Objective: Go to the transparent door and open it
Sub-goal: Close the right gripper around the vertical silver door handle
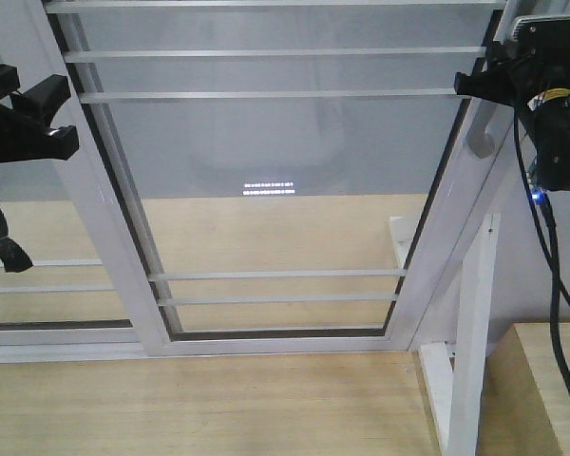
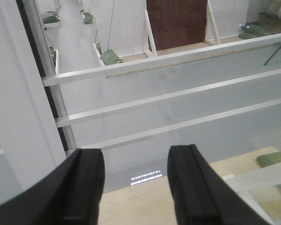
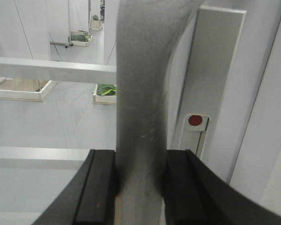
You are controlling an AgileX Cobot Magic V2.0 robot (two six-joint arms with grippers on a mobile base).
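On door handle [image 3: 140, 117], right jaws clamped

You see the transparent door [image 1: 275, 171] as clear, smooth glass with faint reflections. It is crossed by thin bars [image 1: 275, 95] in satin white and set in a glossy white frame [image 1: 275, 344]. Its pull handle [image 3: 140, 117] reads as grey metal, dull and finely speckled. The right hand [image 3: 139, 157] and left hand [image 2: 136, 154] show matt black, plastic-looking fingers. The floor [image 1: 218, 399] is pale wood grain with a light sheen.
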